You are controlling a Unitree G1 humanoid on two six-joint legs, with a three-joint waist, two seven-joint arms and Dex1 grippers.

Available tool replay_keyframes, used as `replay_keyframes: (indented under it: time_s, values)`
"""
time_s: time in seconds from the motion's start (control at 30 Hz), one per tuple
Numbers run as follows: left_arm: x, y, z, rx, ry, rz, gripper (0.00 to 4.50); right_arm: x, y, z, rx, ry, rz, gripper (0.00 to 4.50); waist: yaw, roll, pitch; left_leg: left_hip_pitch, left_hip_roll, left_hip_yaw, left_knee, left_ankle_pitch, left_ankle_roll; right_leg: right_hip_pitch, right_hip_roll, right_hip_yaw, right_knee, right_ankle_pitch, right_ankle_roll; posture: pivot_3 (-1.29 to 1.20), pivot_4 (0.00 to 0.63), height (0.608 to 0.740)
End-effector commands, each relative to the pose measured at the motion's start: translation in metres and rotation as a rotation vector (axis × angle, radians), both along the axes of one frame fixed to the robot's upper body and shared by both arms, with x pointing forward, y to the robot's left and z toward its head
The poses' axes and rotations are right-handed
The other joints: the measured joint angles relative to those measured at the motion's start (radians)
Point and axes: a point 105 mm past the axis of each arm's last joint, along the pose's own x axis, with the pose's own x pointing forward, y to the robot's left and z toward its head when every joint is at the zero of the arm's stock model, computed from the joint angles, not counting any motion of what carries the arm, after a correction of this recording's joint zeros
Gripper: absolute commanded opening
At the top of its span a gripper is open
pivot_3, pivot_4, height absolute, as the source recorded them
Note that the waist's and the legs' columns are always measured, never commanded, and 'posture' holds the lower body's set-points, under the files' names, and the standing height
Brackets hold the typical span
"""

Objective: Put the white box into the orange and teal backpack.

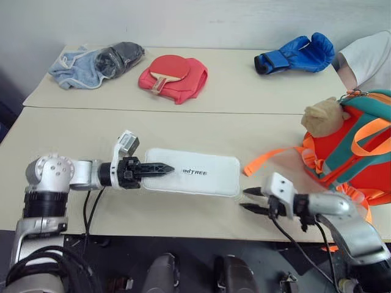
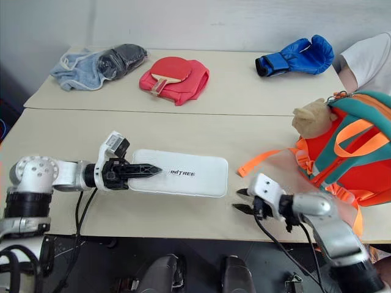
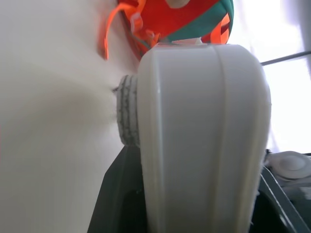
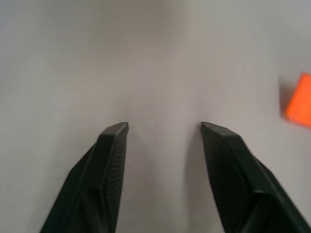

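The white box (image 1: pixel 193 171) is held flat above the counter (image 1: pixel 256 91) near its front edge, long axis running 9 to 3 o'clock across the head views. The left gripper (image 1: pixel 164 169) reaches in from 9 o'clock, and its black fingers lie over the box's 9 o'clock end, looking close together; they pinch the box. The right gripper (image 1: pixel 248 200) sits just off the box's 3 o'clock corner, toward 4 o'clock, its fingers apart with only bare counter between them in the right wrist view. The left arm is therefore the nearer one to the box.

The orange and teal backpack (image 1: pixel 360 155) stands at 3 o'clock from the box, well apart from it, so the box would have to travel along its own long axis to reach it. The backpack is cut off by the frame edge, and its opening is not visible, so which way it faces is unclear. The left wrist view is mostly blocked by the white box between the fingers.
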Motion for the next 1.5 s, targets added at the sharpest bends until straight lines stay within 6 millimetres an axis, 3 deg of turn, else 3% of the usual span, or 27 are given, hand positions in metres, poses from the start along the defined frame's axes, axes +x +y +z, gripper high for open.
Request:
replay_keyframes:
  time_s: [0.03,0.13,0.27,0.4,0.53,0.77,0.87,0.93,1.1,1.23,1.5]
  values:
    - [-0.001,0.004,0.011,0.058,-0.325,0.033,1.27,-0.014,-0.023,0.035,0.149,-0.162,-0.118,3.57,0.002,0.000,0.000,0.000,0.000,0.000,-0.001,0.000,0.000,0.000,0.001,0.000,0.000,0.000,0.000,0.00,0.150,0.740]
    - [0.003,0.003,0.010,0.056,-0.559,0.067,1.27,-0.029,-0.059,0.047,0.232,-0.259,-0.357,4.49,0.007,0.000,0.000,0.001,0.001,0.001,-0.002,0.000,-0.001,0.001,0.002,0.000,-0.001,0.000,0.000,0.00,0.150,0.740]
    - [0.003,-0.008,0.008,0.026,-0.753,0.072,1.27,-0.055,-0.098,0.050,0.270,-0.329,-0.618,4.49,0.023,0.000,0.000,0.001,0.001,0.002,-0.002,-0.004,-0.001,0.000,0.001,0.002,-0.002,0.000,0.000,0.00,0.150,0.740]
    - [0.001,-0.013,0.006,-0.003,-0.791,0.034,1.27,-0.075,-0.129,0.055,0.294,-0.393,-0.800,4.49,0.023,0.000,0.000,0.001,0.001,0.003,-0.002,-0.006,0.000,0.000,0.001,0.003,-0.003,0.000,0.000,0.00,0.150,0.740]
    - [0.004,-0.015,0.005,-0.002,-0.792,0.025,1.27,-0.079,-0.137,0.063,0.314,-0.436,-0.835,4.49,0.014,0.001,-0.001,0.002,0.002,0.004,-0.002,-0.006,0.000,0.000,0.002,0.004,-0.003,0.000,0.000,0.00,0.150,0.740]
    - [0.019,-0.007,0.008,-0.058,-0.735,0.144,1.27,-0.019,-0.123,0.070,0.362,-0.430,-0.722,4.49,-0.004,0.002,-0.001,0.003,0.002,0.005,-0.001,-0.006,0.001,0.000,0.003,0.005,-0.001,0.000,0.000,0.00,0.150,0.740]
    - [0.024,0.011,0.013,-0.071,-0.718,0.232,1.27,0.007,-0.128,0.077,0.400,-0.460,-0.781,3.89,-0.004,0.002,-0.001,0.002,0.003,0.004,-0.001,-0.006,0.001,-0.001,0.003,0.004,0.000,0.000,0.000,0.00,0.150,0.740]
    - [0.025,0.021,0.015,-0.075,-0.709,0.287,1.27,0.019,-0.126,0.078,0.404,-0.467,-0.772,3.15,-0.003,0.002,-0.001,0.002,0.003,0.004,0.000,-0.005,0.000,-0.002,0.004,0.004,0.001,0.000,0.000,0.00,0.150,0.740]
    - [0.032,0.050,0.022,-0.117,-0.682,0.472,1.27,0.036,-0.097,0.080,0.446,-0.465,-0.612,1.39,-0.003,0.002,-0.001,0.002,0.002,0.005,0.001,-0.005,0.002,-0.001,0.003,0.004,0.001,0.000,0.000,0.00,0.150,0.740]
    - [0.035,0.063,0.021,-0.103,-0.658,0.565,1.27,0.041,-0.044,0.084,0.434,-0.452,-0.322,0.05,-0.008,0.002,-0.001,0.002,0.002,0.005,0.001,-0.005,0.002,-0.001,0.002,0.004,0.002,0.000,0.001,0.00,0.150,0.740]
    - [0.034,0.069,0.029,-0.122,-0.634,0.594,1.27,0.035,0.071,0.105,0.559,-0.384,0.187,0.01,-0.027,0.001,-0.001,0.002,0.003,0.004,0.000,-0.004,0.001,-0.002,0.003,0.000,0.003,0.000,0.001,0.00,0.150,0.740]
